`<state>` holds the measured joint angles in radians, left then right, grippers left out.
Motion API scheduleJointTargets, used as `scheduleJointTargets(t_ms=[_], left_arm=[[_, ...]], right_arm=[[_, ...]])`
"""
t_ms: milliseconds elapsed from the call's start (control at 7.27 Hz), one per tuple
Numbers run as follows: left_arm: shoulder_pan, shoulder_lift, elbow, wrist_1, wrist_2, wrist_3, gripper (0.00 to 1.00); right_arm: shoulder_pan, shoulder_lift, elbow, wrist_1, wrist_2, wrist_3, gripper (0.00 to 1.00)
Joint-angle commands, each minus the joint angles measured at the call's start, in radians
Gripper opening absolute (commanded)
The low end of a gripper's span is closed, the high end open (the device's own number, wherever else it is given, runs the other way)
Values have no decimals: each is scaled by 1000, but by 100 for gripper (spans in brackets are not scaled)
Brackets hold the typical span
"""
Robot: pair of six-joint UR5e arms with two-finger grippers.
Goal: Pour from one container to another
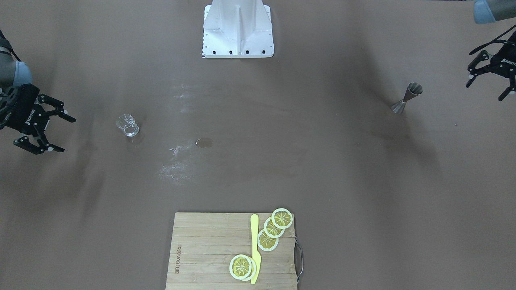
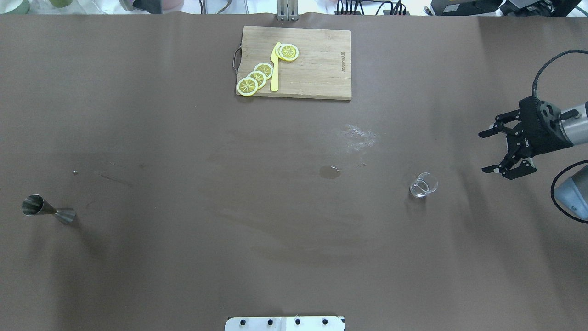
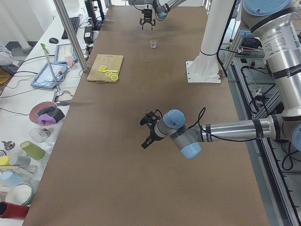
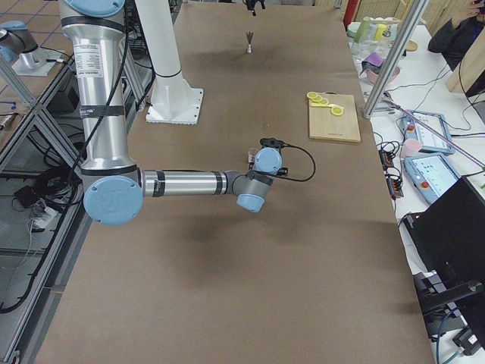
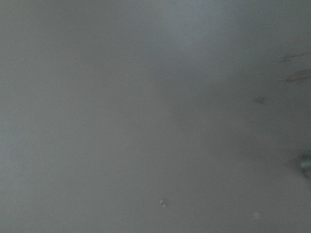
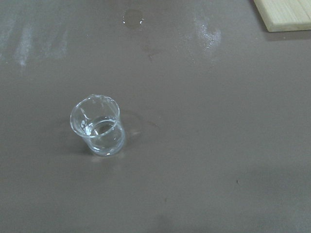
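The steel jigger [image 1: 407, 98] stands upright on the brown table at my left end, also seen as jigger [image 2: 48, 210]. My left gripper [image 1: 485, 90] hangs open a short way beyond it, apart from it, holding nothing. The clear glass tumbler [image 1: 127, 125] stands upright toward my right end and shows in the right wrist view as tumbler [image 6: 97, 126]. My right gripper [image 2: 482, 152] is open and empty, off to the tumbler's outer side with a gap between them. The left wrist view is blurred table.
A wooden cutting board [image 2: 317, 64] with lemon slices [image 2: 256, 78] and a yellow knife [image 2: 275, 66] lies at the table's far edge. A small puddle [image 2: 330, 172] and pale smears [image 2: 358, 136] mark the middle. The robot's white base [image 1: 238, 30] stands at its own edge.
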<state>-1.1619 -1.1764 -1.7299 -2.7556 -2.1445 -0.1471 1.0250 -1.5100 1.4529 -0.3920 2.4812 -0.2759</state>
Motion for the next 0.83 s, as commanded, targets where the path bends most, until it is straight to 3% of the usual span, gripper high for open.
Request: scheduleJointTargets(t_ms=[0, 275, 413, 688], left_arm=[[74, 4, 54, -335, 57, 0, 99], [85, 26, 95, -470, 60, 1, 99], [103, 26, 127, -572, 131, 0, 99], [319, -11, 287, -926, 361, -5, 99]], right_arm=[[-13, 10, -5, 1, -2, -3, 81], [-14, 13, -17, 1, 4, 4, 100], [-19, 16, -17, 21, 4, 1, 100], [-34, 27, -28, 82, -1, 1, 100]])
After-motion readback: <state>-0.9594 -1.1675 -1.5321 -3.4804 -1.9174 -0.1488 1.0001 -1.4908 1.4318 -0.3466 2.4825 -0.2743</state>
